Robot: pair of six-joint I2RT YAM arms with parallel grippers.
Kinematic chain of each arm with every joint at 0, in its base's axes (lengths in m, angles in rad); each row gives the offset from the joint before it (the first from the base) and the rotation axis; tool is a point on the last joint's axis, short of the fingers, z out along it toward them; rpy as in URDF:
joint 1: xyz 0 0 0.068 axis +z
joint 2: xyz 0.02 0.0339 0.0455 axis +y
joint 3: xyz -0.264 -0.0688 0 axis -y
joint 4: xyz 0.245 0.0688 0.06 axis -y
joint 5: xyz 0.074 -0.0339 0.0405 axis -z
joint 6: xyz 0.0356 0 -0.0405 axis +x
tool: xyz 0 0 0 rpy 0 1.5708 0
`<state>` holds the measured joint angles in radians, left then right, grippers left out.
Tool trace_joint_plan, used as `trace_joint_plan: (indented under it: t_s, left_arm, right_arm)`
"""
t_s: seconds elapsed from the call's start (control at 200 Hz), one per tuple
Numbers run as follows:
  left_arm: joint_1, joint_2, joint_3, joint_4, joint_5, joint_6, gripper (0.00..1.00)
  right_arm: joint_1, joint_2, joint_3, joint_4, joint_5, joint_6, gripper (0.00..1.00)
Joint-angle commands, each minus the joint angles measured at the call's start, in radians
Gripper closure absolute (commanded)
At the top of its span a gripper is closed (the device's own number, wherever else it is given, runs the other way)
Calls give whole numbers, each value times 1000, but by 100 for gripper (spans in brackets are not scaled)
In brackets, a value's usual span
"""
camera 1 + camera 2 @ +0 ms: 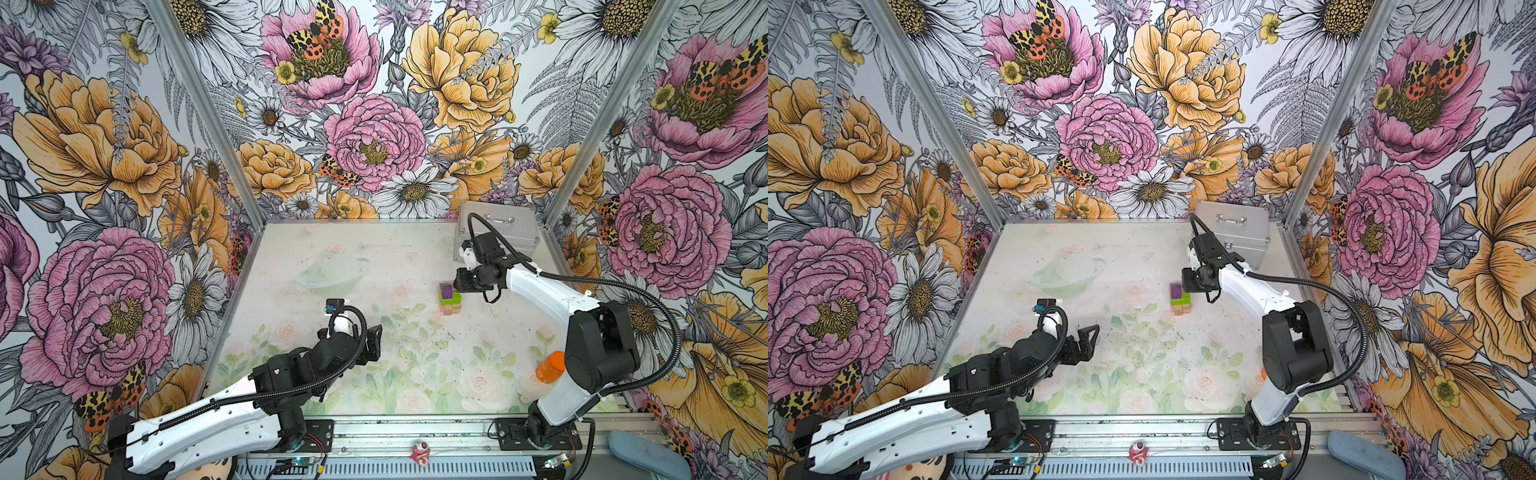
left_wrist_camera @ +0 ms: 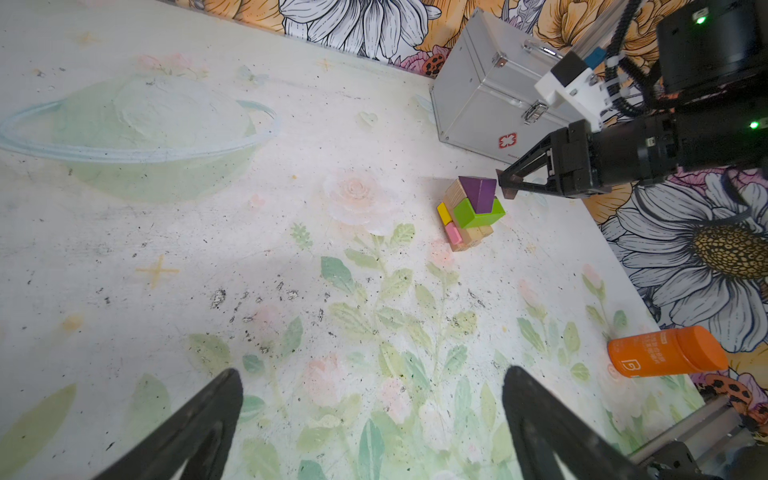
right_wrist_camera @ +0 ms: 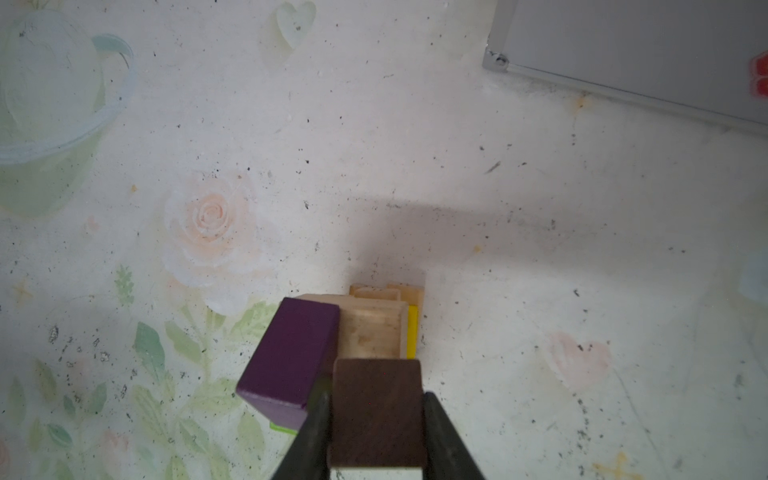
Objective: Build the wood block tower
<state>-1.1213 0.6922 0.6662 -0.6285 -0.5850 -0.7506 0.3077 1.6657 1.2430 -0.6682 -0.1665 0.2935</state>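
**A:** Start at the left. What's the left gripper (image 1: pixel 372 343) doing?

**B:** It hangs over the table (image 1: pixel 332 257) just off centre, toward 8 o'clock in both top views. Its fingers (image 2: pixel 208 419) are spread wide with nothing between them.

**A:** And the wood block tower (image 1: pixel 450 299)?

**B:** It stands toward 2 o'clock from the table's centre, well apart from that gripper. The left wrist view shows tan bricks at the bottom with a pink block (image 2: pixel 453 233) and, above it, a yellow block (image 2: pixel 444 212). A lime-green block (image 2: pixel 473 214) lies over those, and a purple block (image 2: pixel 480 191) sits crosswise on top, beside a tan brick.

**A:** And the right gripper (image 1: pixel 457 286)?

**B:** It's at the tower's 3 o'clock side, level with the top layer. Its fingers (image 3: pixel 436 424) are clamped on a dark-brown block (image 3: pixel 376 411), which sits just beside the purple one. I can't tell whether it touches the tower.

**A:** Anything further right?

**B:** A silver case (image 1: pixel 498 224) stands in the far corner at 1 o'clock. An orange bottle (image 1: pixel 550 365) stands upright at 4 o'clock, by the right arm's base.
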Motion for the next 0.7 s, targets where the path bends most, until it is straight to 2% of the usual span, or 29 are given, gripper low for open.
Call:
trace_joint_plan:
  t_s: [0.0,0.695]
  left_arm:
    - [8,-4,22,22,22,21,1]
    - [8,-9,19,23,18,17,1]
  right_arm:
    - [-5,15,24,19,-10,-9,66]
    - [-7,22,27,20,-16,-6,66]
